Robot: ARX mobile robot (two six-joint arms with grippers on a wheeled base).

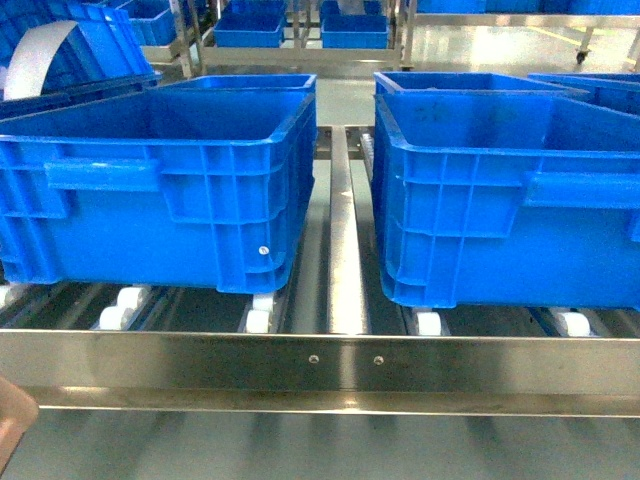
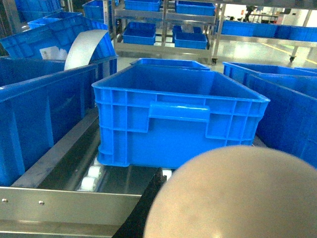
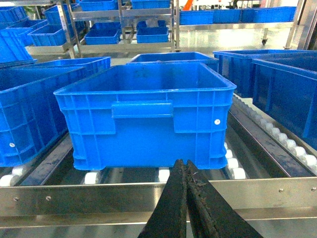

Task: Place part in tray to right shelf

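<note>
The cream-beige part (image 2: 237, 198) fills the lower right of the left wrist view as a blurred rounded mass. Its edge also shows at the head view's bottom left corner (image 1: 12, 425). My left gripper (image 2: 168, 174) is shut on the part; one black finger (image 2: 148, 203) lies against the part's left side and the other is hidden. My right gripper (image 3: 184, 166) is shut with nothing in it, and it hangs just in front of the right shelf's steel front rail (image 3: 99, 196). The part is in view.
Two large blue crates (image 1: 160, 190) (image 1: 500, 200) sit on the shelf's white rollers (image 1: 258, 320), one on each side of the central metal divider (image 1: 345, 240). The front rail (image 1: 320, 362) runs across the head view. More crates and racks stand behind.
</note>
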